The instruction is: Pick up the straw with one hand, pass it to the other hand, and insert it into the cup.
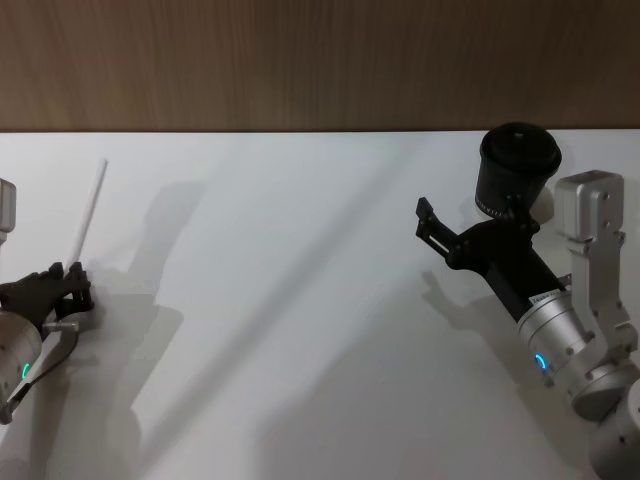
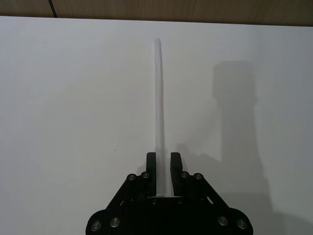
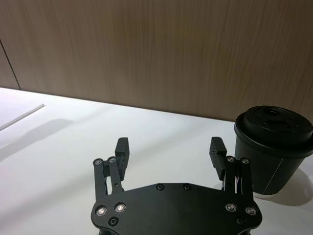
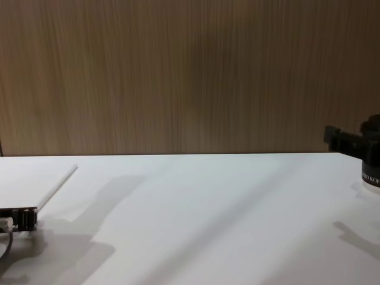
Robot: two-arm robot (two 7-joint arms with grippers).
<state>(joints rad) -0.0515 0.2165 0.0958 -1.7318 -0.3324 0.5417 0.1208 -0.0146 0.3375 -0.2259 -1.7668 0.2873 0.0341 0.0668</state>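
The white straw (image 1: 90, 212) slants up and away at the table's far left, its near end between the fingers of my left gripper (image 1: 70, 277). In the left wrist view the straw (image 2: 159, 93) runs straight out from the narrow gap of the left gripper (image 2: 163, 165), which is closing on it. At the back right stands the dark cup (image 1: 518, 170) with a lid on top. Just in front and left of the cup (image 3: 274, 147), my right gripper (image 3: 169, 147) hangs open and holds nothing. From the chest, the straw (image 4: 56, 187) rises from the left gripper (image 4: 25, 218).
A white table (image 1: 300, 300) spreads between the two arms, and a wooden wall (image 1: 300, 60) runs along its far edge. Arm shadows fall across the table's middle. The right arm's silver wrist (image 1: 560, 350) stands near the right edge.
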